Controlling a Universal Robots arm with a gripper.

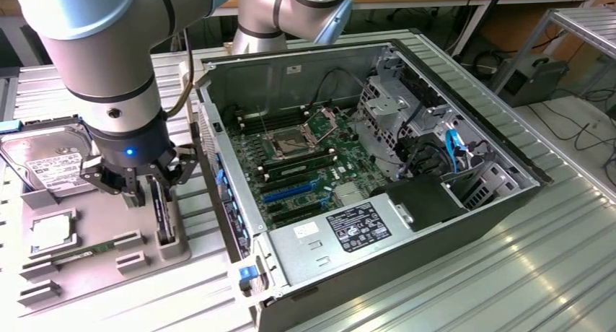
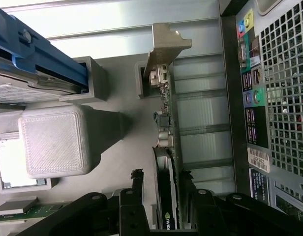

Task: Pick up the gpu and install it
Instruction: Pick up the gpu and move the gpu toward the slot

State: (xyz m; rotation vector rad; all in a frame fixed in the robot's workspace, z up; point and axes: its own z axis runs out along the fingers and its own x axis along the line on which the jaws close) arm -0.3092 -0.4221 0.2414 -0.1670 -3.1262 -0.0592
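Open PC case (image 1: 385, 292) lies on its side on the ribbed metal table (image 1: 539, 274), with the motherboard (image 1: 308, 166) exposed and its expansion slots free. The grey fixture tray (image 1: 97, 271) sits just beside the case, on the exterior view's left. A hard drive (image 1: 43, 166) is at the tray's far edge.

The gpu (image 1: 163, 216) stands on edge in its holder along the tray edge nearest the case, with its silver bracket (image 2: 166, 42) at the far end. My pincer (image 1: 156, 191) is spread and low over the card, one finger each side, pinching nothing yet. A RAM stick (image 1: 82, 252) stands on edge near the tray's front edge.

Risks, as I judge them:
- The card looks off-centre between my fingers, so one pad could hit first and tilt or jam it in the holder.
- A grip on board components could slip or damage them.
- The bracket could snag the holder post.
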